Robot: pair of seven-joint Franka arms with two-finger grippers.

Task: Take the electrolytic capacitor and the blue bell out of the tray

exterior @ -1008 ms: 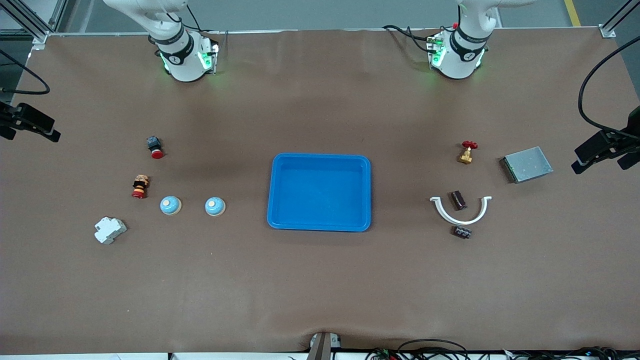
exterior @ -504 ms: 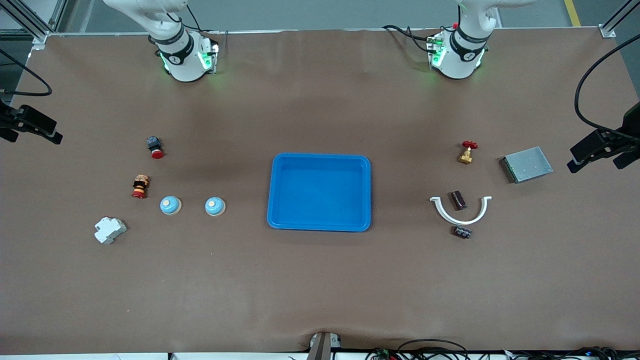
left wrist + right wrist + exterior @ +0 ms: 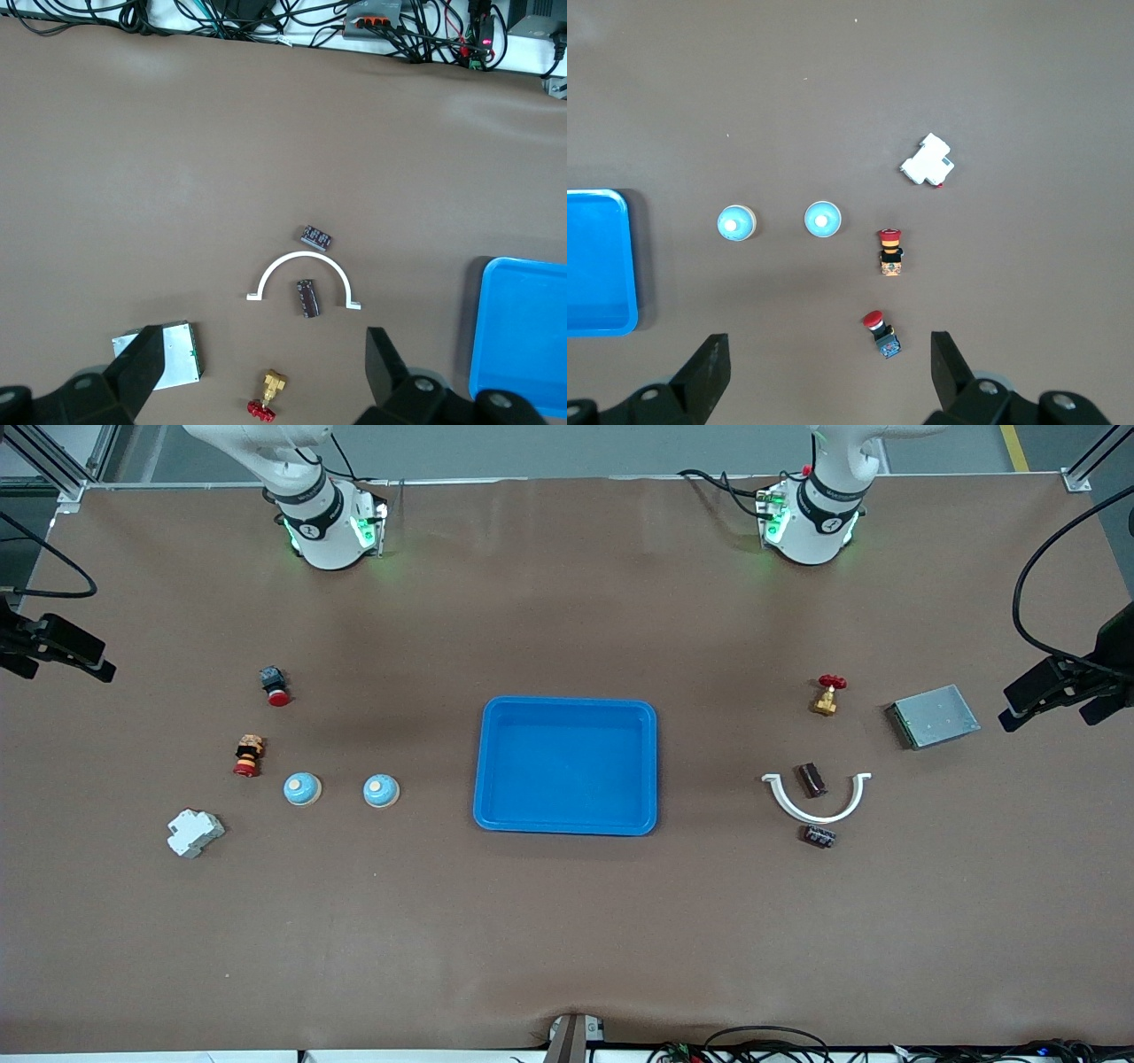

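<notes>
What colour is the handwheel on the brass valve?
Red handwheel, clearest in the front view.

You're looking at a matt brown surface (image 3: 567, 921), a glossy blue plastic tray (image 3: 567, 822), two shiny blue bells (image 3: 302, 788), a brass-coloured valve (image 3: 825, 702) and a dull grey metal box (image 3: 935, 716).

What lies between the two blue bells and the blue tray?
Nothing: in the front view only bare brown table separates the nearer bell from the blue tray. The second bell sits beside the first, toward the right arm's end.
</notes>
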